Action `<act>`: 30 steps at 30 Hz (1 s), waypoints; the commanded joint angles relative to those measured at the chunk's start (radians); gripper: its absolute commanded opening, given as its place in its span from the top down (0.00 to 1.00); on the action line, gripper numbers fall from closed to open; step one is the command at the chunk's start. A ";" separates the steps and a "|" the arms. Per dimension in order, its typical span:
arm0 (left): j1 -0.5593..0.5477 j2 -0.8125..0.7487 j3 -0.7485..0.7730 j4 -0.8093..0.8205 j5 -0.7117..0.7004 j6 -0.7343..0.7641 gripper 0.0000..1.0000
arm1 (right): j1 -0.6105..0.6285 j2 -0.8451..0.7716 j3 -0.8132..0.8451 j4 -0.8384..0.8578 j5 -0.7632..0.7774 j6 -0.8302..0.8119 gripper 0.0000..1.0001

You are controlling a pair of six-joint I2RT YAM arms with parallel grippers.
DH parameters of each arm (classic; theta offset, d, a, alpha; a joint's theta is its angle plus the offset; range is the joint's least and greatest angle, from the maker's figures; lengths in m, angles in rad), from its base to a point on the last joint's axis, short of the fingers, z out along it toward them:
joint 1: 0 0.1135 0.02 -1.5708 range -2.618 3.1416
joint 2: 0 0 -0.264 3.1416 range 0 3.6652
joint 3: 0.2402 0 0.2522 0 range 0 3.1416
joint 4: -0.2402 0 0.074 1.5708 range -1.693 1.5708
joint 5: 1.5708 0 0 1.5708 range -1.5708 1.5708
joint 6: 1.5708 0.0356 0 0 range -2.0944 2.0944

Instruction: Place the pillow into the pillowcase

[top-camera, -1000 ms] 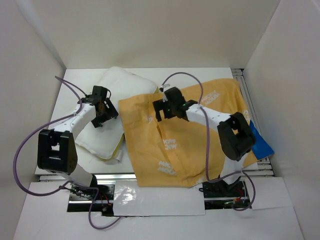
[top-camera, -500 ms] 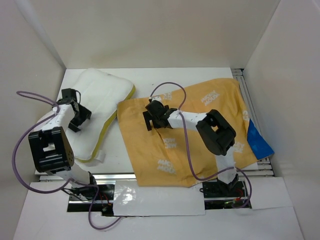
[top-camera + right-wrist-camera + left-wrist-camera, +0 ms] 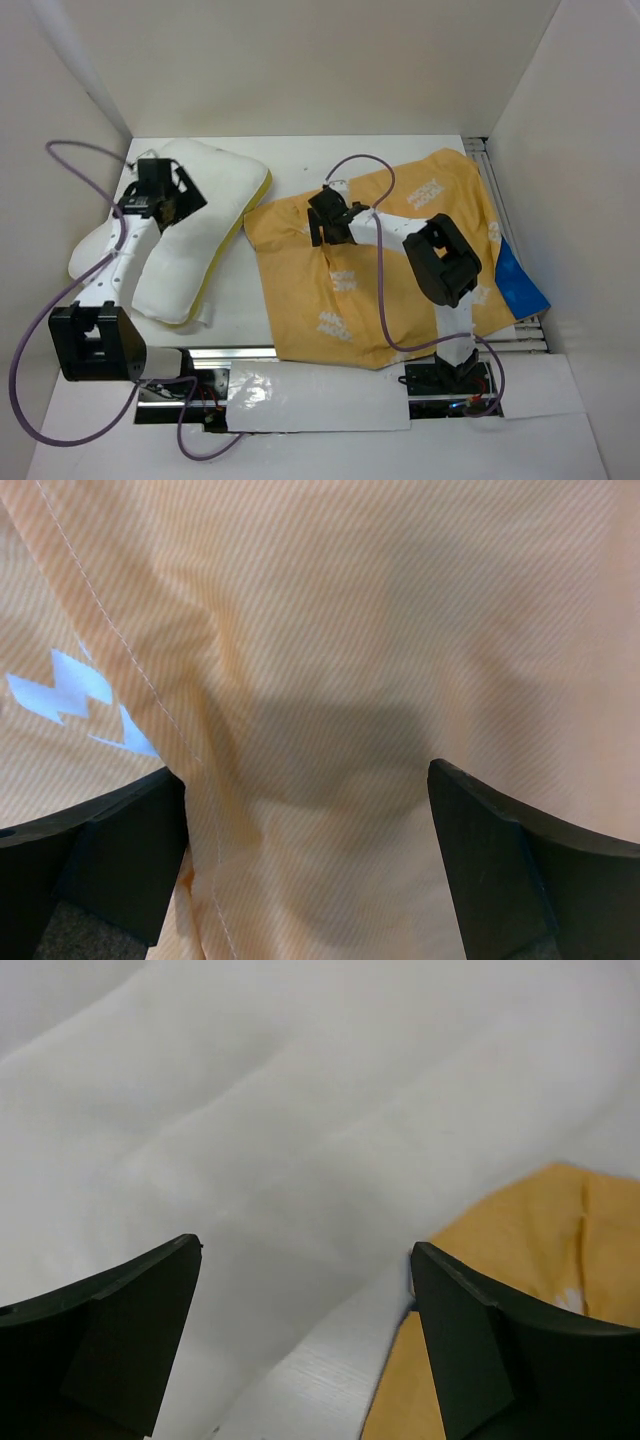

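White walls [image 3: 320, 60] box in a white surface [image 3: 300, 160], seen from above. The pillowcase [image 3: 400, 290] lies spread flat on it, orange-yellow side up, rumpled, with pale white lettering scattered over the cloth. A bright blue part [image 3: 520, 285] shows at its right edge.

The pillow [image 3: 195, 230] lies to the left of the pillowcase, wholly outside it, with a strip of bare surface between the two. It sits slanted, and its thin yellow trim [image 3: 235, 235] runs along the edge facing the pillowcase.

The left gripper [image 3: 175, 195] is over the far part of the pillow, well left of the pillowcase. In its wrist view the left gripper [image 3: 305, 1250] is spread wide with nothing between the fingers. Soft white pillow [image 3: 300, 1110] fills that view, with a corner of the orange pillowcase [image 3: 520, 1230] at the lower right.

The right gripper [image 3: 325, 225] is over the left part of the pillowcase, near a crease. In its wrist view the right gripper [image 3: 305, 775] is also spread wide and holds nothing. Its shadow falls on the striped orange cloth [image 3: 350, 630] close below; whether it touches cannot be told.

Purple cables [image 3: 380, 300] trail from both arms.
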State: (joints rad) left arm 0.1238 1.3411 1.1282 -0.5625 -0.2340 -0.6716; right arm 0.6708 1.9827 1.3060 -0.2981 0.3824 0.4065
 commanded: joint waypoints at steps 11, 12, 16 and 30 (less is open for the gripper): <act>-0.449 0.719 0.793 -0.114 -0.306 0.345 0.01 | -0.076 -0.318 -0.046 0.016 -0.184 -0.120 0.00; -0.449 0.760 0.842 -0.144 -0.317 0.331 0.01 | -0.088 -0.329 -0.057 0.016 -0.203 -0.120 0.00; -0.409 0.851 0.916 -0.134 -0.252 0.357 0.01 | -0.129 -0.360 -0.106 0.016 -0.273 -0.120 0.00; -0.372 0.860 0.619 0.043 -0.076 0.429 0.78 | -0.111 -0.257 -0.074 0.028 -0.330 -0.212 0.00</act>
State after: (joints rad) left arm -0.2729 2.1479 1.7283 -0.4744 -0.3664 -0.2119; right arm 0.5060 1.7145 1.1820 -0.2810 0.0410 0.2543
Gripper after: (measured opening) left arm 0.476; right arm 0.999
